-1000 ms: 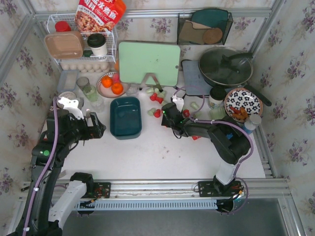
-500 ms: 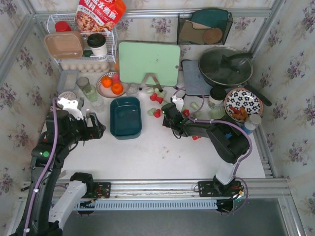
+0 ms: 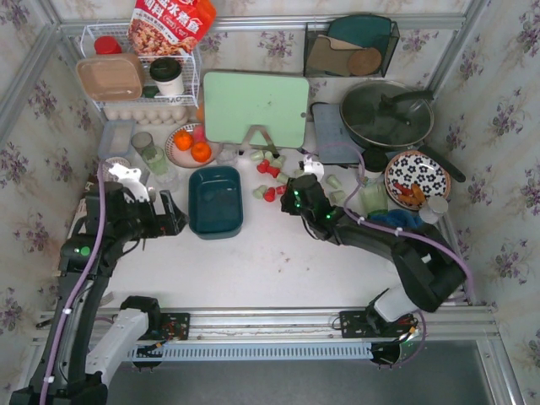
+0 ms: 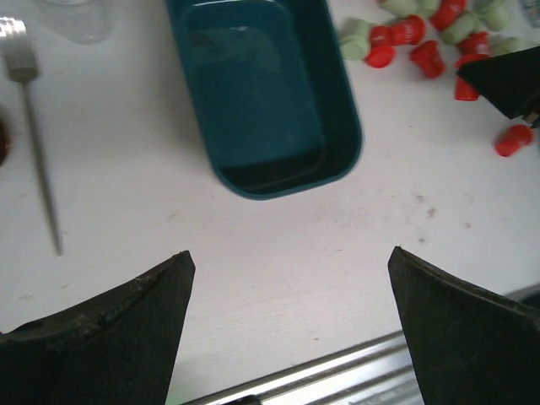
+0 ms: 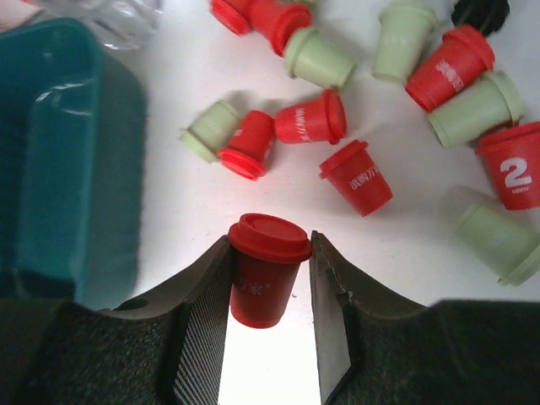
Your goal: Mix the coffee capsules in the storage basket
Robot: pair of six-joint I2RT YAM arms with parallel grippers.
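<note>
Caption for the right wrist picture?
Right gripper grips a red capsule; loose red and green capsules lie ahead, basket at left.

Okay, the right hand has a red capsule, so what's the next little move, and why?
Probably bring it to the left gripper to hand it over: the right hand grips a red capsule, and the basket looks empty, with the other capsules loose on the table beside it.

The red capsule (image 5: pixel 263 278) and basket (image 4: pixel 337 93) look smooth plastic, the fingers (image 5: pixel 202 337) ridged, matt
</note>
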